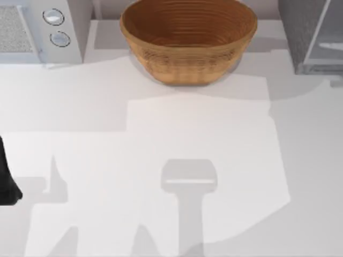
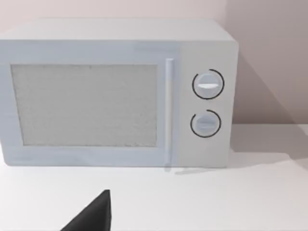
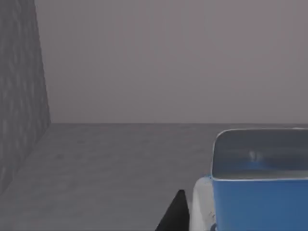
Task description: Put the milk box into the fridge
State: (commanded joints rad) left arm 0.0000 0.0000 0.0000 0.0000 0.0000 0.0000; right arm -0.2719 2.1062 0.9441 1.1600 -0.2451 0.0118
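The milk box, blue on top and white below, is close in the right wrist view, inside the fridge, with speckled dark grey wall, grey floor and back wall around it. One black finger of my right gripper lies tight against the box's side, so the gripper is shut on it. From above, the fridge stands at the table's far right corner, its pale-edged front open. My left arm is parked at the table's left edge, and one finger of its open gripper holds nothing.
A white microwave with two round knobs stands at the far left, facing the left wrist camera. A brown woven basket sits at the far middle. The white table carries arm shadows.
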